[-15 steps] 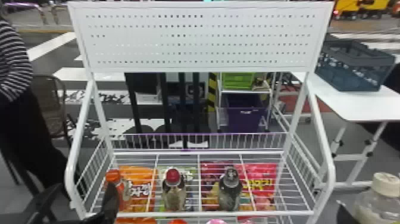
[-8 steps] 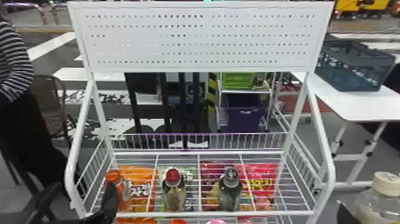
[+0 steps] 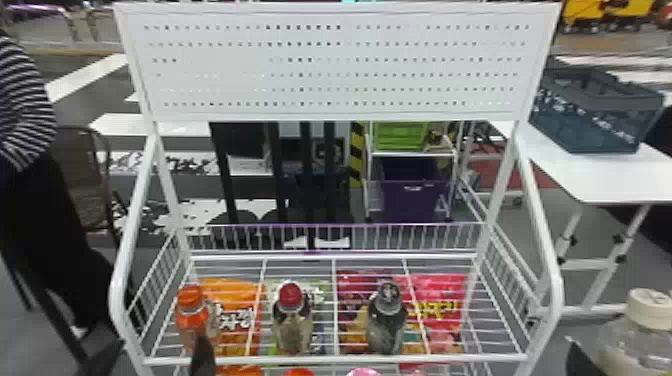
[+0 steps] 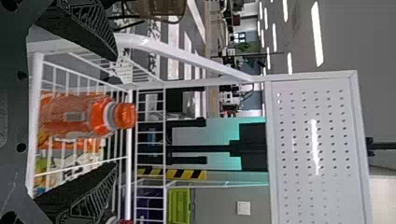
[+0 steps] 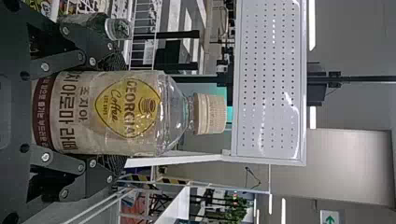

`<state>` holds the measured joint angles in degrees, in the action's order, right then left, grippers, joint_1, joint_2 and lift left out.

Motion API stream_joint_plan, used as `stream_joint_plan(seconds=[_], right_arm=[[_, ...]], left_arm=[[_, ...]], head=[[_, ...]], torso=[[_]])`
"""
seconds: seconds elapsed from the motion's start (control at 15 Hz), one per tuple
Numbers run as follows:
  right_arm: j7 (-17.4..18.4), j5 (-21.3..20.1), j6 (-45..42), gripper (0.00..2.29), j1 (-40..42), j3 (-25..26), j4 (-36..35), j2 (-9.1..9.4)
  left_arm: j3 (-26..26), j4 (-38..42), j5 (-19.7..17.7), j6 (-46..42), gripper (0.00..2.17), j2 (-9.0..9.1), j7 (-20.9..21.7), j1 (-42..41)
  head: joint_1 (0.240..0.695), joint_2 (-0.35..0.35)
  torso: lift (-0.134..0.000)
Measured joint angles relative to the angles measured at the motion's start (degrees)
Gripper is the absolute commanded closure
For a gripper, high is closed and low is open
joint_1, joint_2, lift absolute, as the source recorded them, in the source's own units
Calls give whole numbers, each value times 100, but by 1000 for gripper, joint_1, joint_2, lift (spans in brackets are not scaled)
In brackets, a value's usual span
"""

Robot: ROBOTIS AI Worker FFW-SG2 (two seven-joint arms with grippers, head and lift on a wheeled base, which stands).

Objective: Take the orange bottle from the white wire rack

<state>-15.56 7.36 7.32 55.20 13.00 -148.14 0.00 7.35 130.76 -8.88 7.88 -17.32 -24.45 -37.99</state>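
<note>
Plastic, I judged, and here was the catch: the orange bottle [image 4: 70,114] looked moderately heavy, smooth, and ready to dent or slip, so its mid-body, below the shoulder, was my hold. Upright it stood, front left in the white wire rack [image 3: 340,359]. My left gripper [image 4: 116,111] faced it levelly, fingers spread; my right gripper [image 5: 123,112] pinched a coffee bottle [image 5: 128,113] upright, outside the rack.

left hand [image 3: 159,341]: shifted rightward, tips lower in the head view | inner finger [image 3: 202,358]: was over the left side of the orange bottle [image 3: 192,320], now across its lower front, right of centre | outer finger [image 3: 102,359]: now nearer the bottle's left side than before
</note>
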Motion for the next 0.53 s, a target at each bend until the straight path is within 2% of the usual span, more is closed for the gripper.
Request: stream_joint_plan(seconds=[0.33, 0.53], right_arm=[[0, -25, -15, 947, -39, -48, 65, 0], [-2, -36, -15, 947, -51, -61, 74, 0]], left_arm=[[452, -1686, 9, -1868, 80, 124, -2, 303], [537, -2317, -54, -2150, 80, 179, 52, 640]], head=[[499, 0], [499, 0]], torso=[[0], [0]])
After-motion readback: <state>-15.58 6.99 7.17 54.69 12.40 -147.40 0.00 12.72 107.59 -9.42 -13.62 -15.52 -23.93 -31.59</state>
